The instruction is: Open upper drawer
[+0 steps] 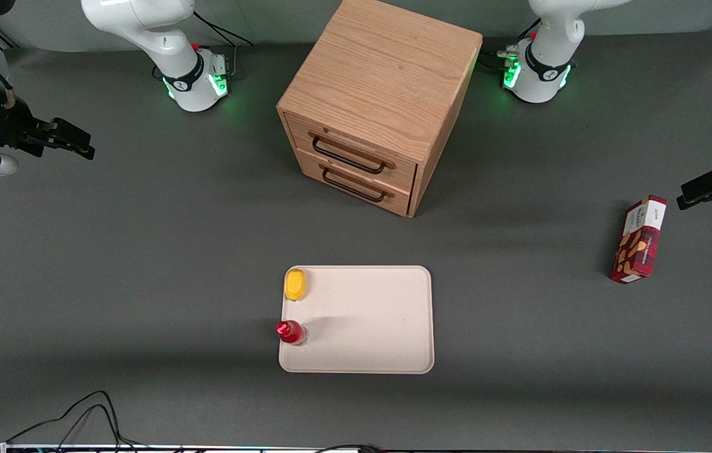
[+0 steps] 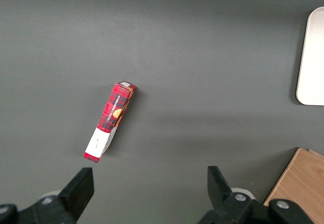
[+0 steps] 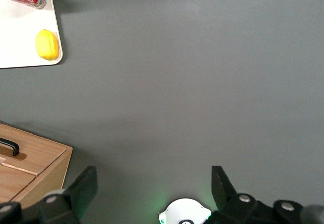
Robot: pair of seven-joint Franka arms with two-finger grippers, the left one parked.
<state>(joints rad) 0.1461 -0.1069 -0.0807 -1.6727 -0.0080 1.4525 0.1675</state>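
Front view: the upper drawer (image 1: 356, 153) sits shut in the oak cabinet (image 1: 381, 94) mid-table (image 1: 141, 251); the tool (image 1: 69, 139) hovers toward the working arm's end. Right wrist view: tool fingers (image 3: 83, 188) spread wide, holding nothing, cabinet corner nearby.

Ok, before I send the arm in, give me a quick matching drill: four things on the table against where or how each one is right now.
Things:
1. upper drawer
2. lemon
3. red box
4. gripper

States:
A. lying toward the parked arm's end of the table
B. open, hanging over bare table at the working arm's end
C. shut, handle untouched
D. on the tray, at its corner nearer the cabinet

Pairs: 1-C, 2-D, 3-A, 4-B
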